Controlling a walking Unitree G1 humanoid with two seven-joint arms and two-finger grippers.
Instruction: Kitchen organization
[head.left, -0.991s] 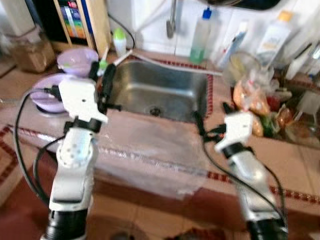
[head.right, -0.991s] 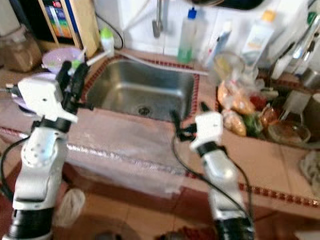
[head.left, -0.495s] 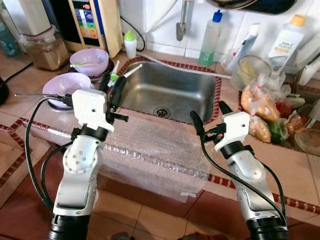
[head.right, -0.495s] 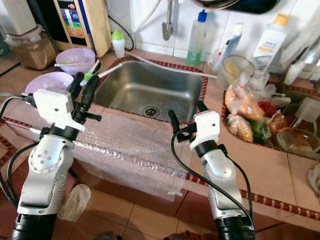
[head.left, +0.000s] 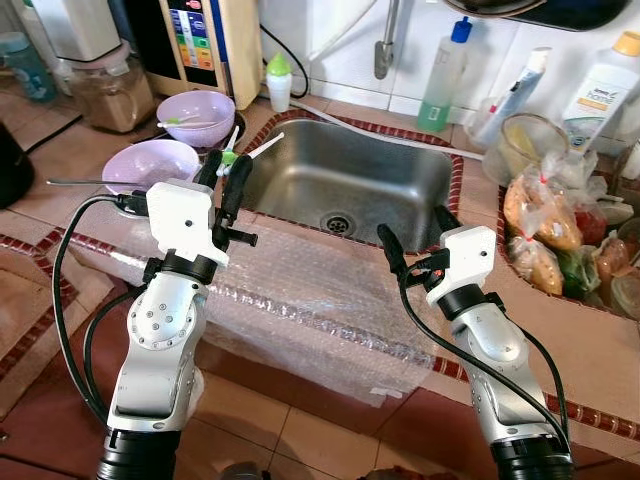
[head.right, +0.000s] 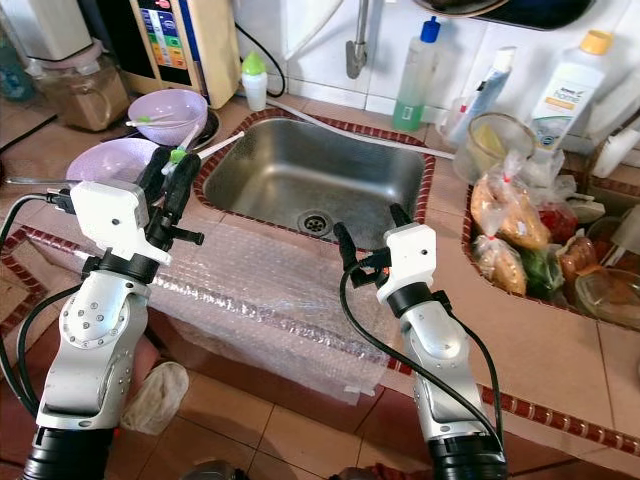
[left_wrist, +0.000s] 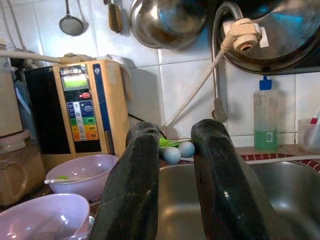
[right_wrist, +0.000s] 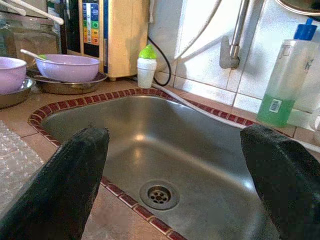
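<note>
A steel sink (head.left: 350, 180) is set into the tiled counter, and a sheet of bubble wrap (head.left: 300, 300) lies over the counter's front edge and hangs down. My left gripper (head.left: 224, 166) is raised above the sink's left rim, its fingers holding white sticks with a green joint. My right gripper (head.left: 412, 224) hovers over the sink's front right corner, wide open and empty. Two purple bowls (head.left: 150, 165) (head.left: 195, 105) sit left of the sink.
Bags of produce (head.left: 540, 220) crowd the counter on the right. Soap and cleaner bottles (head.left: 442, 60) line the back wall by the tap (head.left: 385, 45). A microwave, a small green-capped bottle (head.left: 278, 80) and a jar (head.left: 105, 90) stand back left.
The picture has sharpened and shifted as the camera moved. Both grippers hold much the same pose over the counter, and nothing was picked up or released.
</note>
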